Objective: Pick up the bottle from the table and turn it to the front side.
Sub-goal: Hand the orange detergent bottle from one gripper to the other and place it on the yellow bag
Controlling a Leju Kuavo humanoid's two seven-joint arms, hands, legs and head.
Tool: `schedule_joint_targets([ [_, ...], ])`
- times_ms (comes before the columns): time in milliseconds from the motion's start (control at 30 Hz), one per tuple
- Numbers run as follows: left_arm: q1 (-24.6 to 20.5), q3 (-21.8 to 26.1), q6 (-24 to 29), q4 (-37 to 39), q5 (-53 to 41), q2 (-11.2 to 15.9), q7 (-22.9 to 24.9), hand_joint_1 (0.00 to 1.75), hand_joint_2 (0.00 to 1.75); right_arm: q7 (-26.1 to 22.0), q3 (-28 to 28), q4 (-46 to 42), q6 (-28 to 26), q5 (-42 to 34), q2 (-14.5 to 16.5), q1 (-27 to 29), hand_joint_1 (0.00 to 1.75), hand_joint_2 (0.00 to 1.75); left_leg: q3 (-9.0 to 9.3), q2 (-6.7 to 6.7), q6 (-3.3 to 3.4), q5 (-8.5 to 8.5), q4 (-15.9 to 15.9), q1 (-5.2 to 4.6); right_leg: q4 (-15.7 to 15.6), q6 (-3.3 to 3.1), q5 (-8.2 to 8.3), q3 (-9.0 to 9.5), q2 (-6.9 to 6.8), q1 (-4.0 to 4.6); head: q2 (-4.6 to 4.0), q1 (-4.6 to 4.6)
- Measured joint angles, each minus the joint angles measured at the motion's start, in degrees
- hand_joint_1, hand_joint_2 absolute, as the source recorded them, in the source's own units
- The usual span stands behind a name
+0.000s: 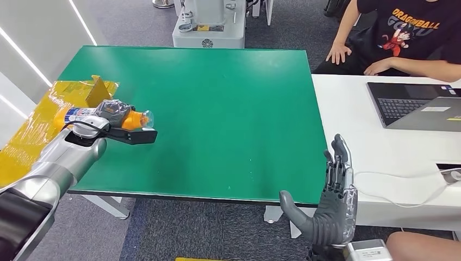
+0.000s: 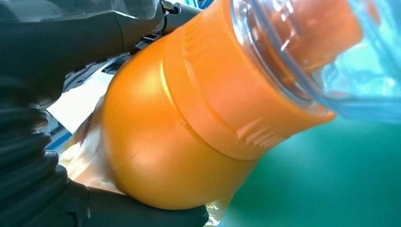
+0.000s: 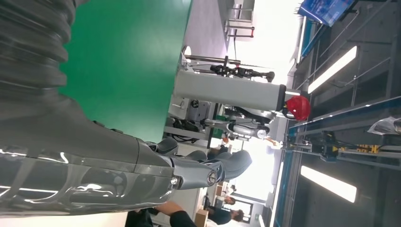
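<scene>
Silver and close to the camera, the robot's left arm reaches over the left end of the green table [image 1: 228, 109], where its left hand [image 1: 111, 117] has its fingers wrapped around an orange bottle [image 1: 133, 119] with a clear cap, lying sideways beside a cardboard box covered in yellow tape [image 1: 32, 128] at that end of the table. At the table's near right corner the right hand [image 1: 329, 204] is held upright with fingers straight, close together, and thumb spread, holding nothing. Right of the table, a person [image 1: 405, 38] sits at a white desk [image 1: 359, 136] with an open laptop [image 1: 416, 106].
</scene>
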Motion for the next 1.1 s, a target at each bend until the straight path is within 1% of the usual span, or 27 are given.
schedule_joint_targets([
  [267,2.1,2.6,0.0,0.0,0.7,2.4,0.3,1.75,1.75,0.2,0.1,-0.4,-0.6,1.0,0.0,0.9,0.0,1.75,0.0,-0.01,-0.01,0.0,-0.1,0.01,0.0,-0.03,-0.03,-0.03,-0.01,0.01,0.0,-0.01],
  [433,3.0,3.9,0.7,0.1,0.6,3.6,-0.4,1.75,1.75,0.6,0.1,-0.6,-0.4,1.4,0.0,1.5,0.0,1.75,0.0,-0.01,-0.01,0.0,-0.1,0.0,0.0,-0.03,-0.03,-0.02,-0.01,0.01,0.0,0.01],
  [733,3.4,4.8,0.5,0.1,-1.2,5.8,-1.2,1.75,1.75,1.5,0.6,-1.3,0.8,1.6,-0.2,1.7,0.0,1.75,0.0,-0.02,-0.01,0.0,0.0,0.0,0.0,-0.03,-0.02,-0.02,-0.02,0.01,0.0,0.0],
  [867,3.4,4.9,0.0,0.1,-2.2,6.3,-1.7,1.75,1.75,1.5,0.7,-1.4,0.3,1.6,-0.9,2.1,0.0,1.75,0.0,-0.02,-0.01,0.0,0.0,0.0,0.0,-0.03,-0.02,-0.02,-0.02,0.01,0.0,0.0],
  [1100,3.6,4.9,-0.8,0.1,-3.4,6.3,-1.7,1.75,1.75,1.6,0.8,-1.4,-0.6,1.7,-1.9,2.8,0.0,1.75,0.0,-0.01,-0.01,0.0,0.0,0.0,0.0,-0.03,-0.02,-0.02,-0.01,0.01,0.0,0.0],
])
